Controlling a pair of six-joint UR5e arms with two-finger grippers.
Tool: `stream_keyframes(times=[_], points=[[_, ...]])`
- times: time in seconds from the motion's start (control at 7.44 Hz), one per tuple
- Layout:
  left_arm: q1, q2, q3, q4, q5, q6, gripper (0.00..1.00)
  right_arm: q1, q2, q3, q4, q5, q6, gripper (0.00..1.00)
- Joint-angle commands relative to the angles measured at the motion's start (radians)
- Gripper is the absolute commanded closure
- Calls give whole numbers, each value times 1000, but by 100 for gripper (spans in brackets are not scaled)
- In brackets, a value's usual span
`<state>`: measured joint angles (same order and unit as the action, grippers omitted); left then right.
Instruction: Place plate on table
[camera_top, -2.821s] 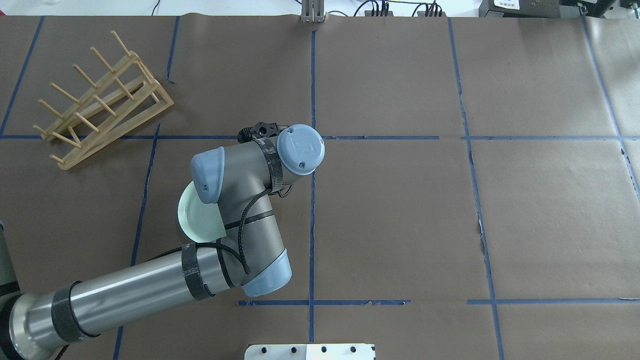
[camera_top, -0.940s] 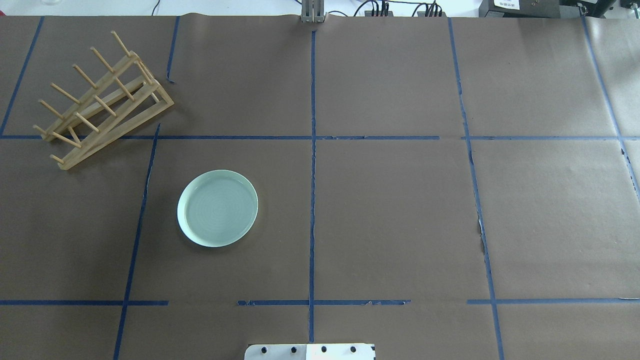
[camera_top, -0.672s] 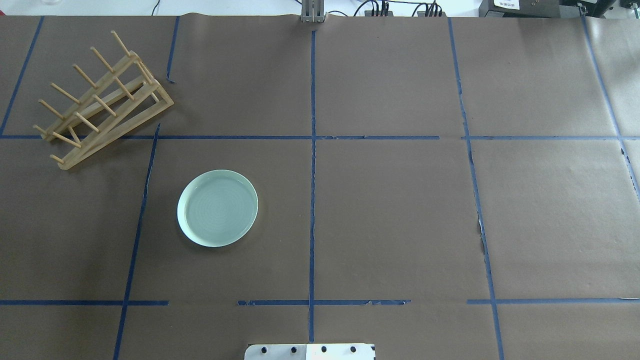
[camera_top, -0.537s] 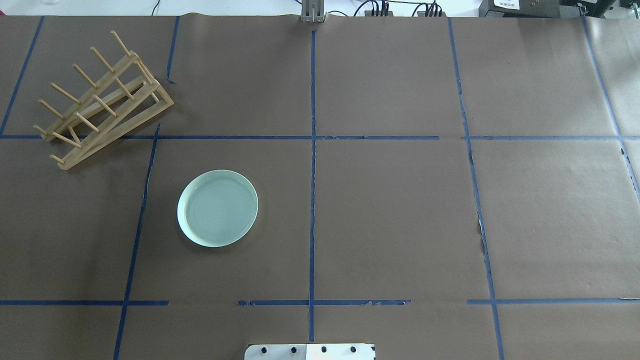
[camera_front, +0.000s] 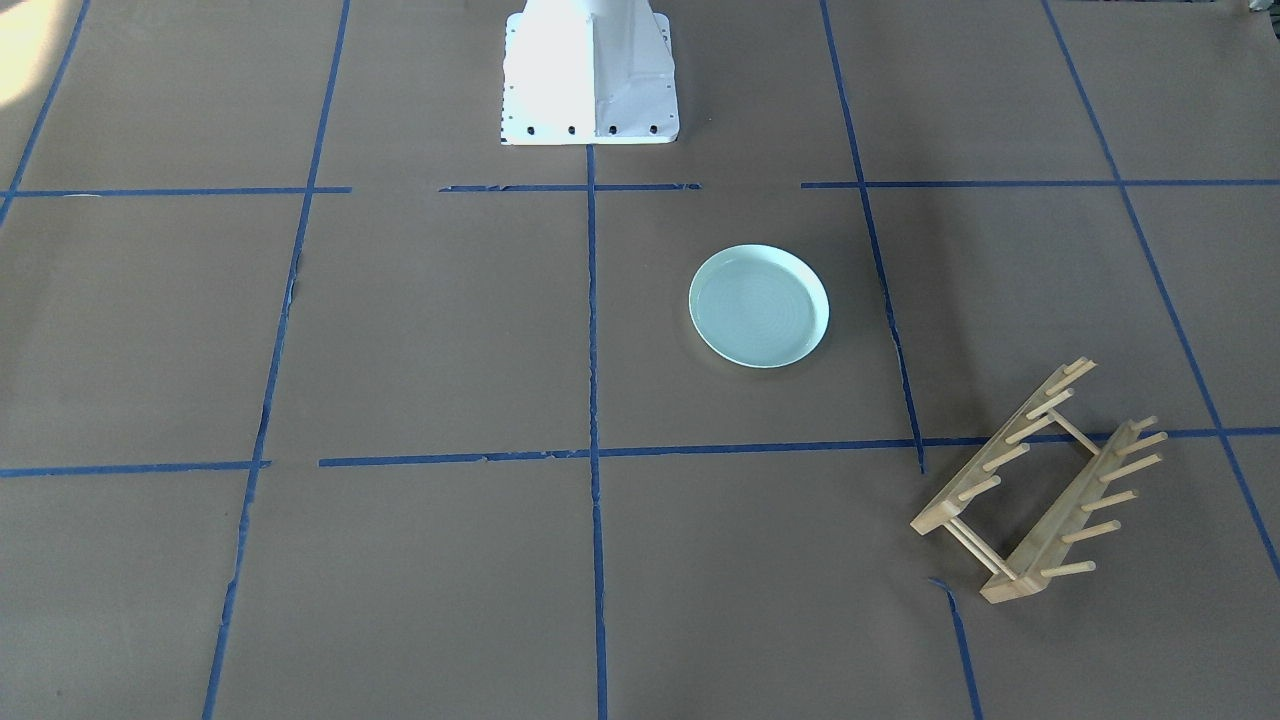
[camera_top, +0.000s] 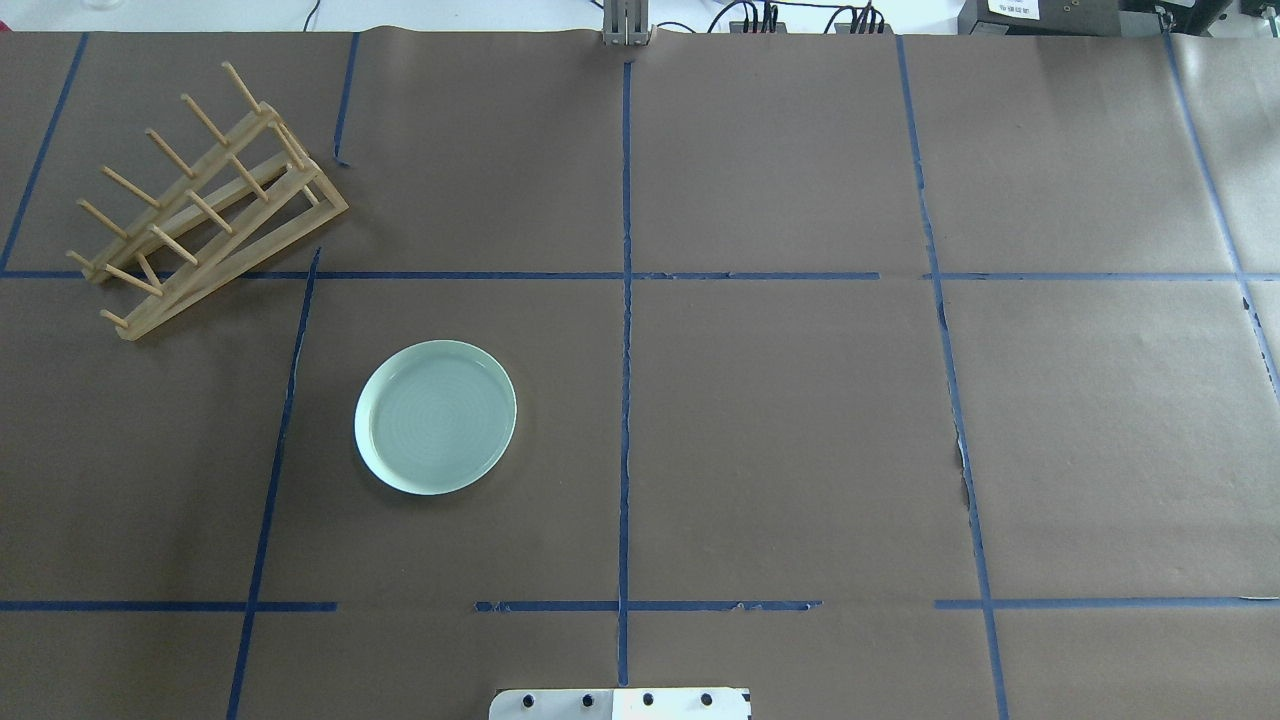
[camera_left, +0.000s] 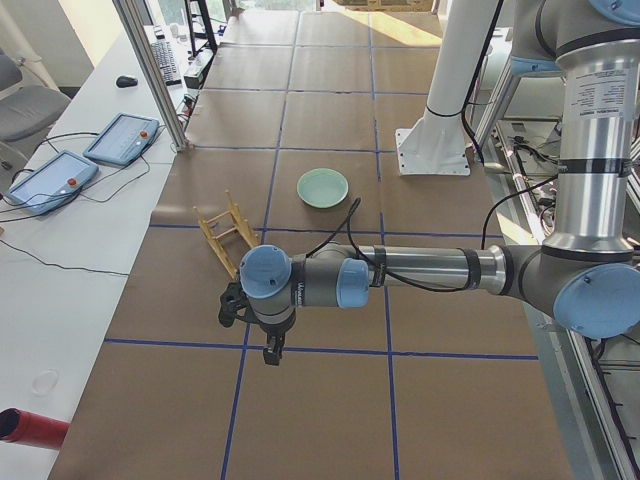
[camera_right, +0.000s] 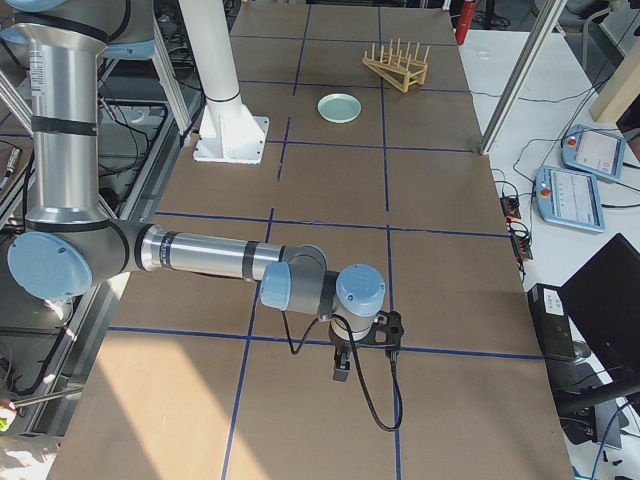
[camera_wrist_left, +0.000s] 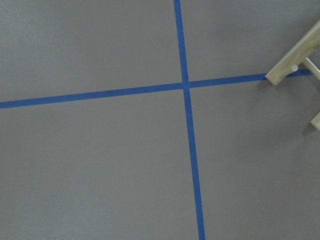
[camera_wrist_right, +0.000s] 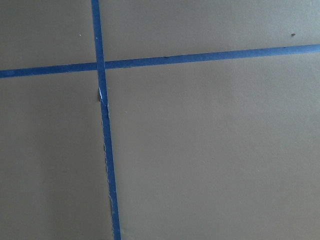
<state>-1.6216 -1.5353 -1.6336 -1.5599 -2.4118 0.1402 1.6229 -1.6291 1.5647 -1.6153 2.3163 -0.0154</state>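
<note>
Round pale mint-green plate (camera_top: 435, 417) with a low rim lies flat and upright on the brown-paper-covered surface (camera_top: 800, 420), inside one of the squares marked by blue tape lines (camera_top: 625, 330). It sits on the robot's left half, in front of the white metal robot base (camera_top: 620, 703) and well apart from the light wooden peg rack (camera_top: 200, 205).

A few seconds ago the left arm reached over the plate and hid part of it. Now the arm is gone from the overhead view, the plate is fully uncovered, and it has not shifted in the last second. Nothing touches it. The placing looks finished.

The left end effector (camera_left: 268, 352) hangs over the surface's left end, far from the plate. The right end effector (camera_right: 341, 368) hangs over the opposite end. Whether either is released or clenched cannot be told.
</note>
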Motion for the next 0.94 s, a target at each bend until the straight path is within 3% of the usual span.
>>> stream_keyframes(times=[0.0, 0.81], points=[[-4, 9, -25, 0, -7, 4, 0, 0, 0, 0, 0, 0, 0, 0], [-4, 4, -35, -2, -6, 4, 0, 0, 0, 0, 0, 0, 0, 0]])
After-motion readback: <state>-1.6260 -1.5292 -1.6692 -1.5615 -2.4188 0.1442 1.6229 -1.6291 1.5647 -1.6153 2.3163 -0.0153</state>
